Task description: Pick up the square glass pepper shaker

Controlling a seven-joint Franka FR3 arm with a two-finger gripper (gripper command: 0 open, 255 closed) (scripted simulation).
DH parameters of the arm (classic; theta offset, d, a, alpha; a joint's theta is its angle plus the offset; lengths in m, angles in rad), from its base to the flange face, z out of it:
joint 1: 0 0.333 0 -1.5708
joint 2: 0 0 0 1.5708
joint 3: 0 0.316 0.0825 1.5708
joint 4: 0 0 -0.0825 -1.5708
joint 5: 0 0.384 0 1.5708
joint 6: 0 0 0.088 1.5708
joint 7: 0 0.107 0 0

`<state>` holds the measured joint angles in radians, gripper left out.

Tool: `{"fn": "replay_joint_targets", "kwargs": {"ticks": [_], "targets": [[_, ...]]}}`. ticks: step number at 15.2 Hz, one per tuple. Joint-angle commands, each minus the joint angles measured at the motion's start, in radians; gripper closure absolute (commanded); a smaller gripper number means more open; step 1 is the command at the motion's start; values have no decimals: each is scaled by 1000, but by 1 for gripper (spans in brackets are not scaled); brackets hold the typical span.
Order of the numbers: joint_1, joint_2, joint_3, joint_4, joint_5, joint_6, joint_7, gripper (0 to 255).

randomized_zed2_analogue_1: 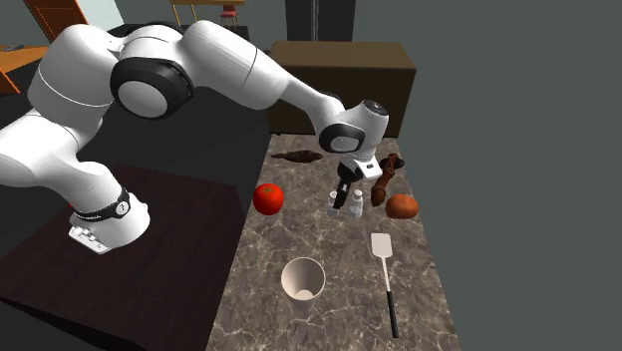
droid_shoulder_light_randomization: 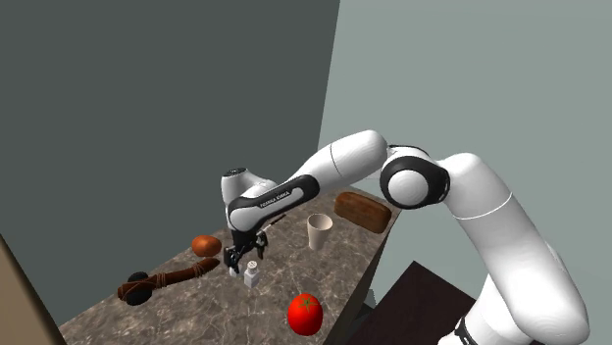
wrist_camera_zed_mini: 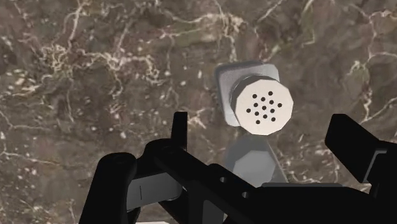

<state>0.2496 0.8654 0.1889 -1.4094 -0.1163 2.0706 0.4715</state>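
Pepper shaker [wrist_camera_zed_mini: 261, 105]: square clear body, round white cap with dark holes, standing upright. Just ahead of the gripper [wrist_camera_zed_mini: 264, 130], in line with the gap between its spread fingers, untouched.

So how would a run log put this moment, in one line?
phase: pre-grasp | gripper: open, over pepper shaker | pepper shaker: upright on counter, not held

Bare marbled desk [wrist_camera_zed_mini: 95, 57] shows on both sides of the pepper shaker [wrist_camera_zed_mini: 261, 105], and the gripper [wrist_camera_zed_mini: 263, 124] has its fingers spread, with room outside each. The tomato [droid_shoulder_light_randomization: 305, 313] sits near, toward the desk's edge — the cup [droid_shoulder_light_randomization: 319, 231] and the loaf [droid_shoulder_light_randomization: 362, 211] are close together. At the shoulder view's left a round brown thing [droid_shoulder_light_randomization: 205, 244] and a dark wooden tool [droid_shoulder_light_randomization: 162, 282] lie near — the grey wall [droid_shoulder_light_randomization: 147, 98] rises behind them.
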Motion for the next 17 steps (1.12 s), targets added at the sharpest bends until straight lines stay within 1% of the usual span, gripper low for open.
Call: {"fn": "replay_joint_targets", "kwargs": {"ticks": [1,4,6,7,17], "targets": [[1,20,-2,6,-2,14,0,0],[5,55,-6,16,-6,39,0,0],[5,55,-6,16,-6,39,0,0],[5,57,-7,19,-6,38,0,255],[4,45,-5,13,-5,32,0,255]]}}
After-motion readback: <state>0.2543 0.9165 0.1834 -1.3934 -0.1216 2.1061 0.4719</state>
